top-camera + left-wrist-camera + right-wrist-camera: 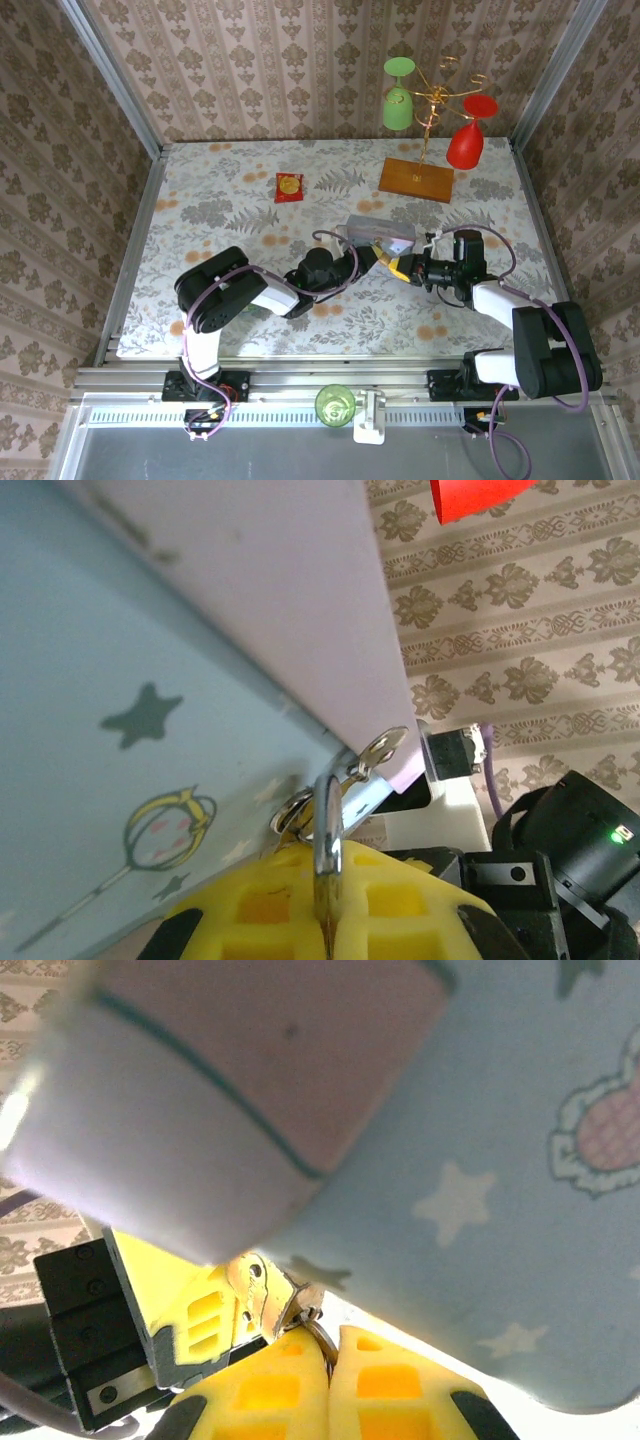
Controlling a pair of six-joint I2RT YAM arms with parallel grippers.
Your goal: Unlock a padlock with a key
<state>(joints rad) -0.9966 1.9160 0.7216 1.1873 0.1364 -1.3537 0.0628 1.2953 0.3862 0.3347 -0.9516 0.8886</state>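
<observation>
Above mid-desk (200, 300), right of centre, beside the tin (380, 235): the left claw (325, 910) is clamped on the padlock (252, 1285). The right claw (332, 1355) pinches the key (300, 1305). The claws are tip to tip, the key's length apparently aimed at the lock body.

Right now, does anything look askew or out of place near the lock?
Nothing spilled or broken. One oddity: the pale blue star-printed tin crowds the work. The left gripper pinches the tiny brass padlock right beside it, and the right gripper, apparently closed on the slim silver key, is squeezed in there too.
</observation>
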